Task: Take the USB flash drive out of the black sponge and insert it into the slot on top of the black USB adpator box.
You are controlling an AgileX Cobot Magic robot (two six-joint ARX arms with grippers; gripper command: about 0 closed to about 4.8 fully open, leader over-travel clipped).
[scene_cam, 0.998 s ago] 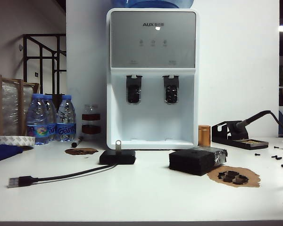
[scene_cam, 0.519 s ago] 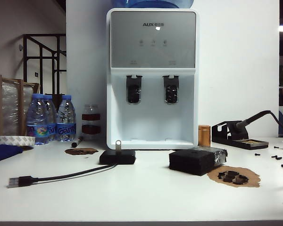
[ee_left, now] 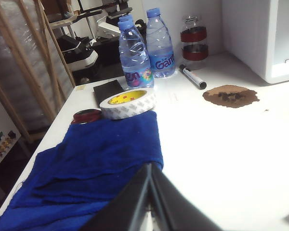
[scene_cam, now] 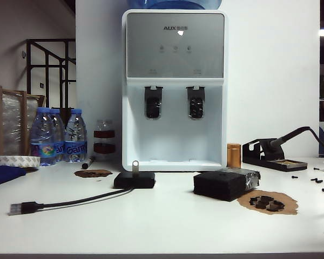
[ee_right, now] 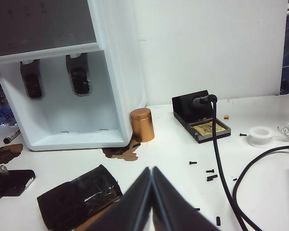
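1. Standing upright in the slot on the black USB adpator box (scene_cam: 134,179): USB flash drive (scene_cam: 135,165), long axis vertical, left of the black sponge (scene_cam: 225,184).
2. Left gripper (ee_left: 150,169) and right gripper (ee_right: 151,172): jaws pressed together, empty, both well clear; neither is obviously nearer.
3. Nothing differs from the earlier frames.

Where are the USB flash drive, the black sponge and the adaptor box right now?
USB flash drive (scene_cam: 135,165): exterior view, on its silver loop end above the box.
Black sponge (scene_cam: 218,185): exterior view, on its matte front face.
Black USB adaptor box (scene_cam: 134,180): exterior view, on its front edge.
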